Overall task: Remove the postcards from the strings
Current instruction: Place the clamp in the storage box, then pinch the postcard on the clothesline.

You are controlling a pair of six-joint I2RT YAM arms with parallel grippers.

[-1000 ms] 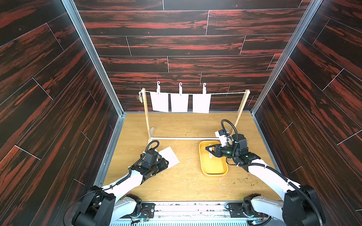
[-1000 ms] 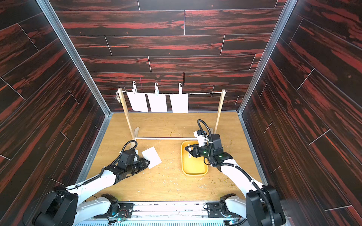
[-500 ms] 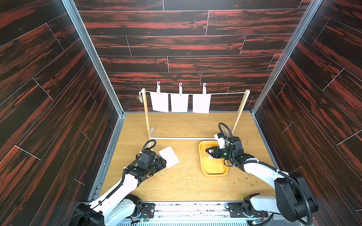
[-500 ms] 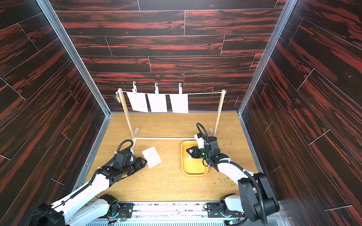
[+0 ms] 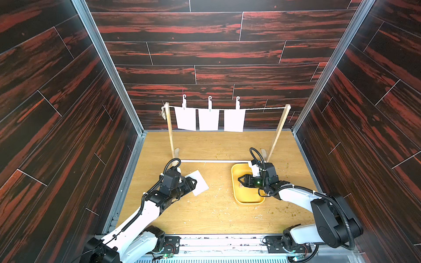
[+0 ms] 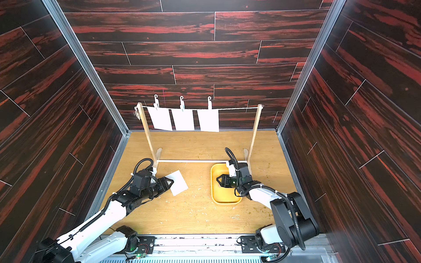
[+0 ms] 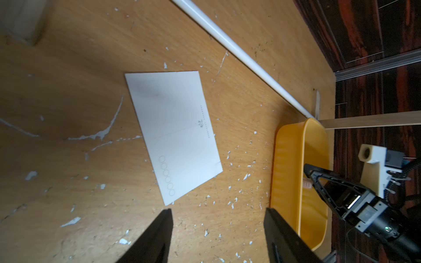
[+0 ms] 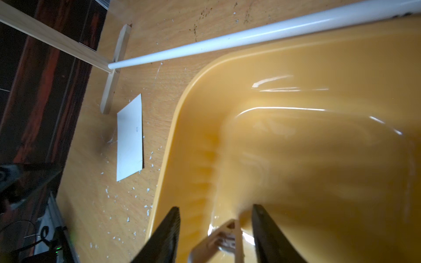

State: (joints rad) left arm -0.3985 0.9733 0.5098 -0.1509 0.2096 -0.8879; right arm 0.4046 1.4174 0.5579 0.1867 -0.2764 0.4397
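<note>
**3 cards left on the line, both hands low, targets up and ahead**

Three thin white rectangular paper postcards (image 5: 209, 119) hang from the thin whitish twine string (image 5: 264, 108) btw two slim light-wood posts (image 5: 279, 134). Each is held by one of the small pale hooked clothespins (image 5: 209, 102). The fourth postcard (image 7: 173, 134) lies flat on the pale wood worktop (image 5: 216, 211), just ahead of my left hand (image 5: 194, 182) and not touching it. That hand is spread, nothing in it. My right hand (image 5: 239, 180) sits low over the yellow oblong plastic tray (image 5: 248, 197), fingers apart. A loose clothespin (image 8: 224, 236) lies btw them in the tray. It's blurred in the wrist view but doesn't look pinched.

What the next move turns on: the hanging cards are well ahead of and above both hands, long axis vertical, faces toward me, row running crosswise along the string. The row sits toward the left post, and the string near the right post is bare. From both top views I'd judge the left-end card (image 5: 185, 118) approx straight ahead of the left hand and the right-end card (image 5: 234, 120) approx straight ahead of the right hand. The middle one is nearer the left hand. So either arm can go next, each to its own end, rising up and fwd.
</note>
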